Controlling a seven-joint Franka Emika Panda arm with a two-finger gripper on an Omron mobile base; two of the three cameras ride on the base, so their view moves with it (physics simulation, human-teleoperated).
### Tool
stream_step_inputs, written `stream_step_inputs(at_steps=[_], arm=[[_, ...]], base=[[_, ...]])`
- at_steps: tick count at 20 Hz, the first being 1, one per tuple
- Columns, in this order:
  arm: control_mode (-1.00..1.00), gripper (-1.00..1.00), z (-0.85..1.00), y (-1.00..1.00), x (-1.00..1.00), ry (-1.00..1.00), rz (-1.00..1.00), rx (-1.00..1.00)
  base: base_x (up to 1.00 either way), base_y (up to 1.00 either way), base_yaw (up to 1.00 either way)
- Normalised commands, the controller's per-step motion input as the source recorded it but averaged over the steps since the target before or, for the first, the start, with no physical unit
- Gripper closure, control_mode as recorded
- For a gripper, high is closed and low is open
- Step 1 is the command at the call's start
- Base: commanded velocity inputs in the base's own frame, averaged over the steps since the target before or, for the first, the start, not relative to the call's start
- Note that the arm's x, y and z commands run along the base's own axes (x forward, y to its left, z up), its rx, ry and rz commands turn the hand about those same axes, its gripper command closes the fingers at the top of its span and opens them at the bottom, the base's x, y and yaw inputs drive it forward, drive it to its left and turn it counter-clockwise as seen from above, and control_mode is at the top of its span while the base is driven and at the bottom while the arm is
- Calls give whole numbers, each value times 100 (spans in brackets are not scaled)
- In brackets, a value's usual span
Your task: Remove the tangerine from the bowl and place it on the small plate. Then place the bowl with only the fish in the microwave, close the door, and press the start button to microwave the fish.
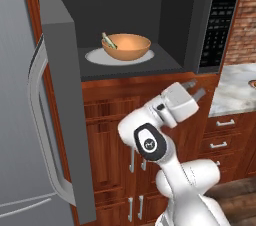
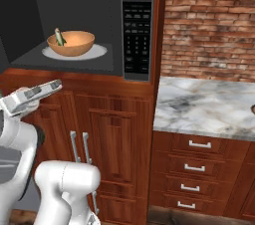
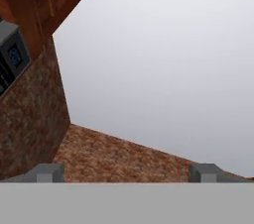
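Two base views show bowl (image 1: 126,47) on white turntable (image 1: 95,57) inside microwave (image 1: 170,0), fish (image 1: 109,40) leaning on bowl's left rim, long axis tilted, upper end toward back-left. Left base view alone shows door (image 1: 62,105) swung wide, curved silver handle (image 1: 41,125) facing camera. Both base views give marble surface (image 2: 209,104) right of keypad (image 2: 135,32), brick wall (image 2: 211,25) behind. Pincer (image 1: 195,89) below microwave floor, fingers spread, nothing between. Hand view: both fingertips (image 3: 47,172) far apart, aimed up at brick and pale ceiling (image 3: 163,54).

Red brick wall (image 2: 209,25), marble counter (image 2: 209,107), brown wooden cabinets (image 2: 119,144), grey fridge (image 1: 15,95)
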Motion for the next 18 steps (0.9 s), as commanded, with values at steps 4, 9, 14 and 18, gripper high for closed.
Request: stream_step_inputs(at_steps=[4,9,14,18], arm=[[-100,-100,-23,86,-86,0,2,-7],[-100,-100,-32,51,-58,3,2,-2],[-100,-100,-44,12,0,4,0,-7],[-100,-100,-25,45,-6,0,16,-13]], base=[[0,0,0],[0,0,0],[0,0,0],[0,0,0]])
